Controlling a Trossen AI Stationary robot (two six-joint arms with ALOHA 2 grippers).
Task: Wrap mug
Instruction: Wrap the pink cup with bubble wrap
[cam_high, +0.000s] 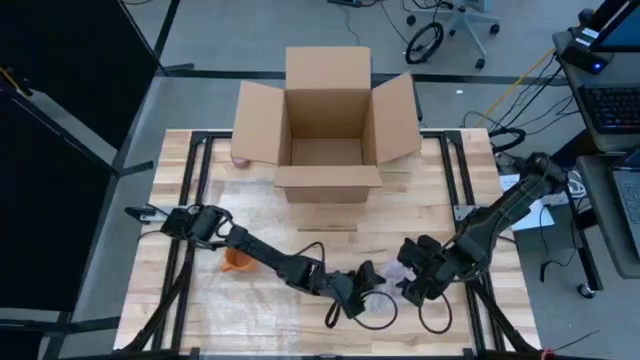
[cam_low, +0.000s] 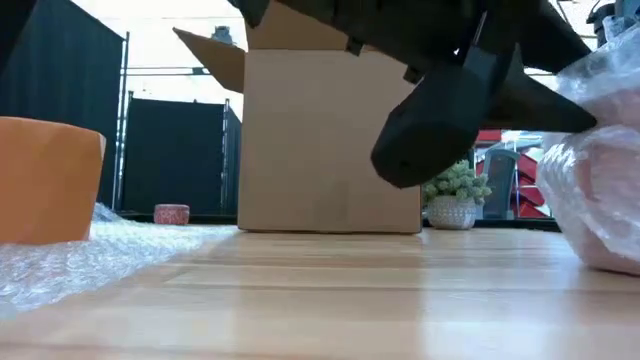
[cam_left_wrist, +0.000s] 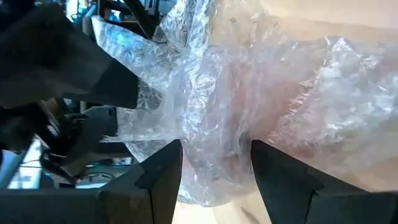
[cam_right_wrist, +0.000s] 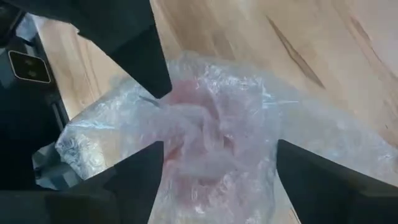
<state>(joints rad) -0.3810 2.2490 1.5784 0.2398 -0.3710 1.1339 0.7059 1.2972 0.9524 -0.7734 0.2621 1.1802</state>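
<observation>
Behind box, low-view-only plant

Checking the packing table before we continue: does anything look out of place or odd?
Nothing looks damaged or spilled. An orange cup sits unwrapped on loose bubble wrap, while both grippers work a pink wrapped bundle.

Two dark jointed arms, left arm slim and black, right arm bulkier at the wrist, black cable loops trailing, matte wedge-shaped jaws
</observation>
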